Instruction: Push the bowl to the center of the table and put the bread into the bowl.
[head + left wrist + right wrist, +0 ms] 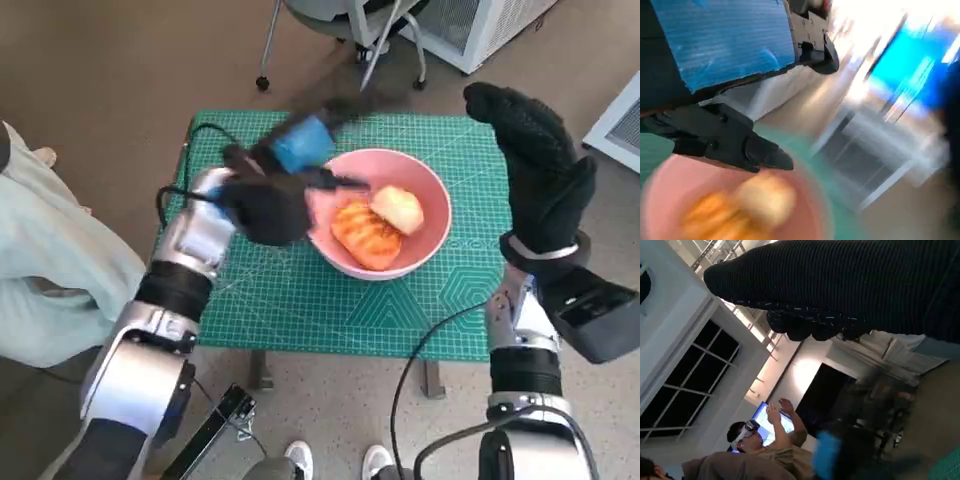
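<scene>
pink bowl (385, 205) mid green mat (300, 300), bread (397, 208) and grilled pastry (366, 235) inside, left hand (285, 185) blurred at bowl's rim, empty, fingers apart, right hand (535, 165) raised beside bowl, fingers extended, holding nothing

**My small table and what sits on it**

In my head view the table (300, 330) fills the middle of the frame, and its whole top is covered by a green cutting mat (290, 300) printed with pale grid lines and hexagon shapes. One thing rests directly on the mat: a pink bowl (425, 190), sitting a little right of the mat's middle and nearer the upper edge of the frame. Below the mat's lower edge I can see a table leg (434, 378) reaching the floor (120, 80), which is speckled light grey on this side and brownish beyond the table.
</scene>
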